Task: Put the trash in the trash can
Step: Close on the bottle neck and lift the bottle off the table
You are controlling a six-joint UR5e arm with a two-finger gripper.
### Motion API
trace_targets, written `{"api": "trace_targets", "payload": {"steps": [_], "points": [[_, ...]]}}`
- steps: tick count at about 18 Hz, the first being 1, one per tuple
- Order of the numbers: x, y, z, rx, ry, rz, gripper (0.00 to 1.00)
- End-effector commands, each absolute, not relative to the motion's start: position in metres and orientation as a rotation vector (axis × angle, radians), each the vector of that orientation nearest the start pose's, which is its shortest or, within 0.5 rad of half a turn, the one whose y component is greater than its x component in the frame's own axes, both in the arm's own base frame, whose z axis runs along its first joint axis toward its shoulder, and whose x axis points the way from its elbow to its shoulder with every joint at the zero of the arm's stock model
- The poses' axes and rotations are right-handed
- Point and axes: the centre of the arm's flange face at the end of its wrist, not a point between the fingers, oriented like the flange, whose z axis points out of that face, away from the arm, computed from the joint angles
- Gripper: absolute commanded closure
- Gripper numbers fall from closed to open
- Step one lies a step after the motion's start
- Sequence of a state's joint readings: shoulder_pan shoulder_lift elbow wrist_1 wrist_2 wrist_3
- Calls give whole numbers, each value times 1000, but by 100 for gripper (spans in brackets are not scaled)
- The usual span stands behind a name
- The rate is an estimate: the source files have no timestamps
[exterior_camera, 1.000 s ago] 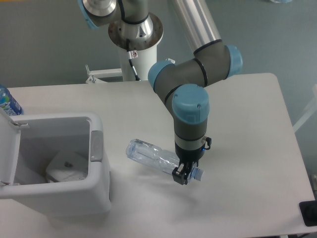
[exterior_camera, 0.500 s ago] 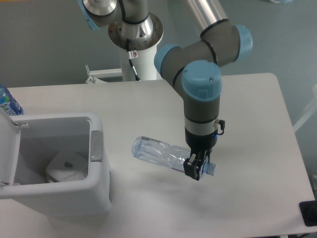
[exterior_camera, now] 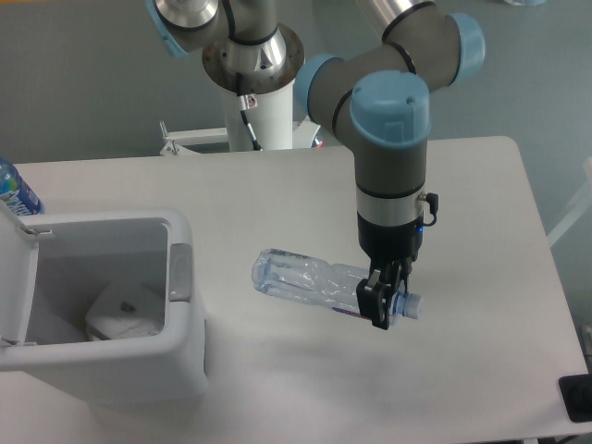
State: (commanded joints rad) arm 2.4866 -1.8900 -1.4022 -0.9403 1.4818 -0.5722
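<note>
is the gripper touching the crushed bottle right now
Touching. The fixed camera shows the gripper closed around the neck of the crushed bottle near its cap, holding it lifted above the table.

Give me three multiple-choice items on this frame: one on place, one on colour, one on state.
1. Where is the crushed bottle?
A. inside the bin
B. held near its cap end by the gripper, right of the bin
C. lying at the far table edge

2. What colour is the bottle's cap?
A. red
B. pale blue
C. black

3. What state is the trash can lid in?
A. flipped open
B. closed
C. removed and lying on the table

Answers:
1 B: the jaws clamp the neck end, and the bottle's body sticks out toward the bin.
2 B: the cap beside the gripper is light blue.
3 A: the bin's interior shows, with a white item inside.
</note>
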Motion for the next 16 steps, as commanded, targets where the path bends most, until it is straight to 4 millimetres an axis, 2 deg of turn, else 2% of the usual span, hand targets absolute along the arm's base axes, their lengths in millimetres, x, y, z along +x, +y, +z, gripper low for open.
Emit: {"api": "trace_targets", "payload": {"steps": [7,13,16], "points": [[-414,500,543,-1845,-1614,30,100],[-408,496,594,-1769,-1530,61,100],[-404,496,609,-1754,-1485,76,100]]}}
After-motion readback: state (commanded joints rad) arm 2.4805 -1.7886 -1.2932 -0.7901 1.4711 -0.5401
